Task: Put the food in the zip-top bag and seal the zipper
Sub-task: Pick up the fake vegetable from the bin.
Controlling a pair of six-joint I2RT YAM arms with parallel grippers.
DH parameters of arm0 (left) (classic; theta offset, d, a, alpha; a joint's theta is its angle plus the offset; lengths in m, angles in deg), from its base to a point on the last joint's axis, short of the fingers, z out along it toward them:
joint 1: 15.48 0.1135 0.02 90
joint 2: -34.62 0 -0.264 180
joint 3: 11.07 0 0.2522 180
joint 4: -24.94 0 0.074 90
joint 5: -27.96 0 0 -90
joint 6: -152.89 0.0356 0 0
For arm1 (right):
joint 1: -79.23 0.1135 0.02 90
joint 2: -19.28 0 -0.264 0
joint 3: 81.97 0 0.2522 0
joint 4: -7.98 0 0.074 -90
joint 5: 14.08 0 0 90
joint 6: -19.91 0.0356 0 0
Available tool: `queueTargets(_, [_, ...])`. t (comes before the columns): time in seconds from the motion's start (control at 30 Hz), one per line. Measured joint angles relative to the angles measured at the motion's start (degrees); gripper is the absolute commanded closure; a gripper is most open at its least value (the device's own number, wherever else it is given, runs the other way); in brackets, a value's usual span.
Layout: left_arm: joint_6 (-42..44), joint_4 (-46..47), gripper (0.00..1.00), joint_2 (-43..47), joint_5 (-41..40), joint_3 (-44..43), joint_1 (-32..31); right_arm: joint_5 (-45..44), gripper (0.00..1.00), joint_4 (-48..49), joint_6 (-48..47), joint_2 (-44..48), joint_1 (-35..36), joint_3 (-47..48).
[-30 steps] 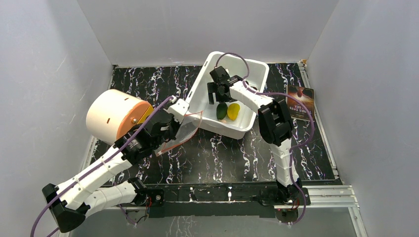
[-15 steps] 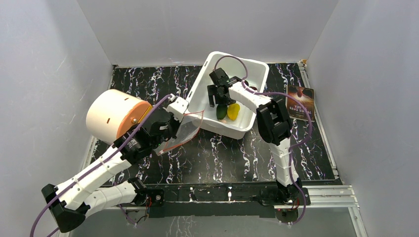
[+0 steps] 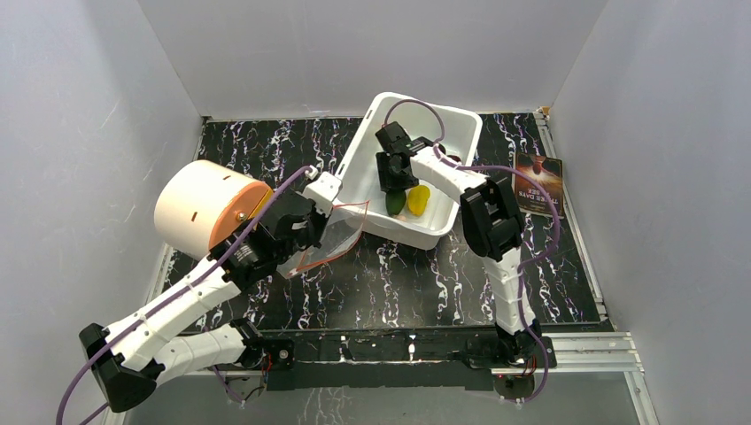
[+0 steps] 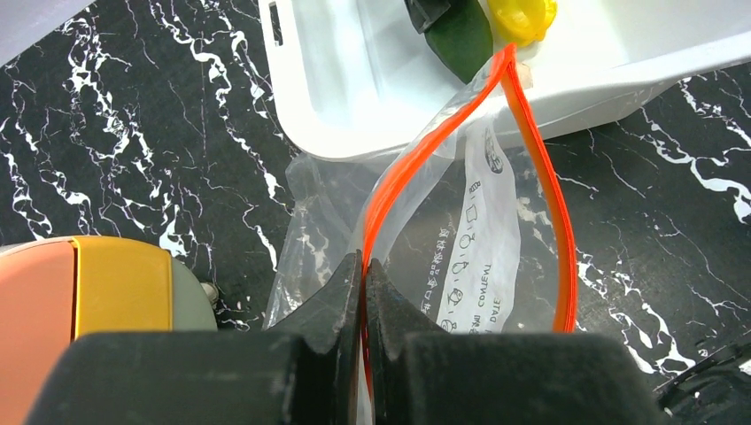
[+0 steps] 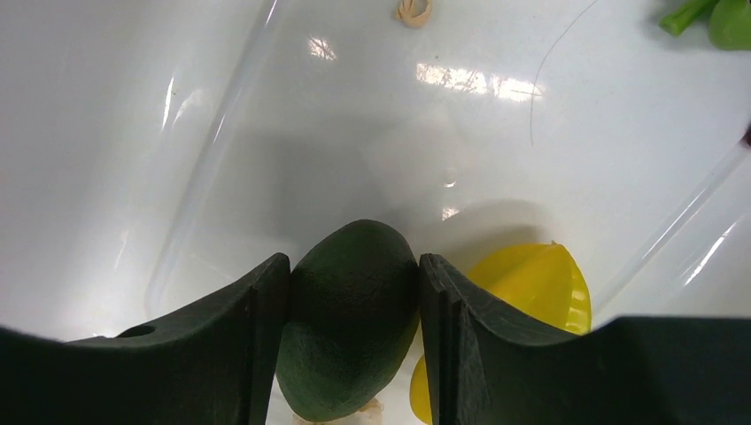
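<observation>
In the white tub (image 3: 358, 159), the right gripper (image 5: 353, 266) clamps the avocado (image 5: 350, 328), with the mango piece (image 5: 531, 283) just beside it; a second earlier its jaws stood wider. The left gripper (image 4: 365, 266) pinches the zip-top bag (image 4: 478, 239) by its zipper (image 4: 542, 177), near a peach drum (image 3: 205, 208).

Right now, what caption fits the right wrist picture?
Right gripper clamps the dark avocado beside the yellow mango piece in the white tub.

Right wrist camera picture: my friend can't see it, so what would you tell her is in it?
The right pincer has its two black fingers against both sides of a dark green avocado lying in a white tub. A yellow mango piece lies just beside the avocado, and something green peeks in at the top right corner.
</observation>
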Motion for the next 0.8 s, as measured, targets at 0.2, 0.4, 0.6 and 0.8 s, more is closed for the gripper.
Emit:
queueTargets(0.2, [-1.0,0.2,1.00,0.2,0.2,0.0,0.0,-1.1,0.65,0.1,0.4,4.0,0.0,-2.1])
queueTargets(0.4, [-1.7,0.4,1.00,0.2,0.3,0.0,0.0,-2.2,0.66,0.5,0.4,9.5,0.0,-2.6])
queueTargets(0.6, [-3.7,0.2,1.00,-1.3,0.5,-0.7,0.0,-2.9,0.68,0.2,0.8,11.7,0.0,-2.4])
queueTargets(0.8, [-7.6,-0.3,1.00,-2.1,1.1,-2.0,0.0,-2.9,0.69,-0.4,1.6,16.0,0.2,-2.5])
